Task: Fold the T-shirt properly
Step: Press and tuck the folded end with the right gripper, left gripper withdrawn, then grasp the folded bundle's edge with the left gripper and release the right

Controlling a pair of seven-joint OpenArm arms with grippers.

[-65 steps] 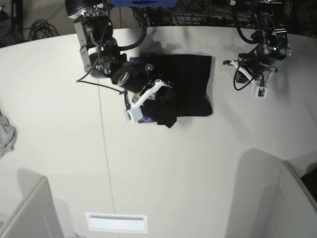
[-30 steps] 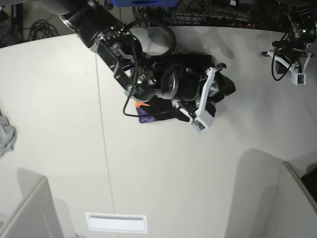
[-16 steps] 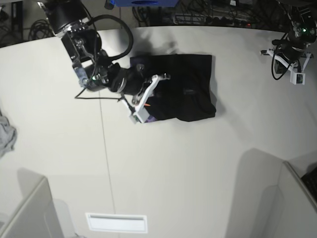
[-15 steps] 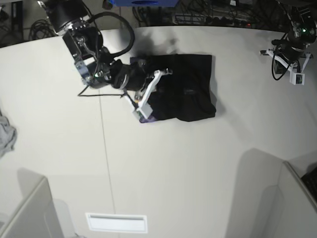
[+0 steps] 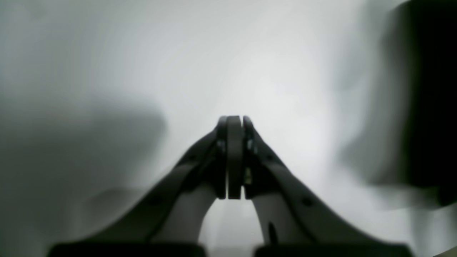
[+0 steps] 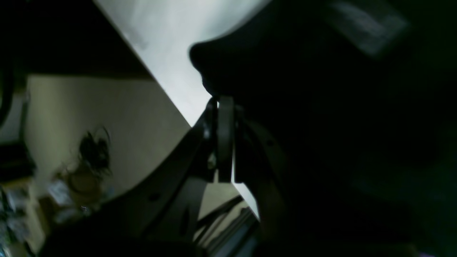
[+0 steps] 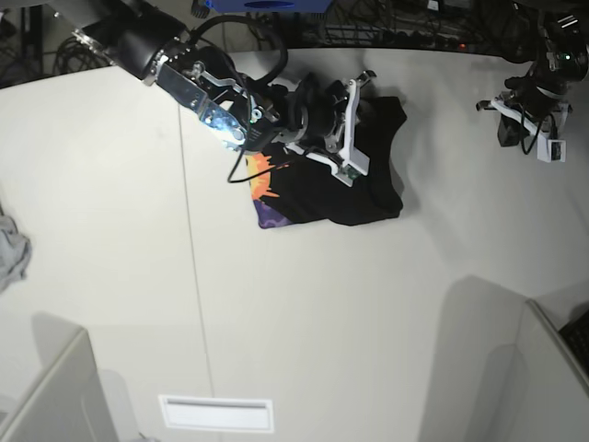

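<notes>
Now right fingers [image 7: 352,129] clenched, swung up over T-shirt [image 7: 368,189], sun print newly exposed; left fingers [image 5: 234,157] clenched.

table [image 7: 304,313]: white | T-shirt [image 7: 368,189] at back | grey cloth [image 7: 11,250] left edge

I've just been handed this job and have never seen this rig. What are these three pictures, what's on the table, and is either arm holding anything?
The wide picture looks down on a white table with two robot arms; the other two come from cameras mounted just behind each arm's gripper.

On the table lies a black T-shirt, partly folded, with an orange and purple print showing at one edge. A small grey cloth sits at the left edge.

The right gripper is over the shirt. Its own camera shows it shut against dark fabric; whether fabric is pinched, I cannot tell.

The left gripper is off to the side, shut and holding nothing, above bare table.
</notes>
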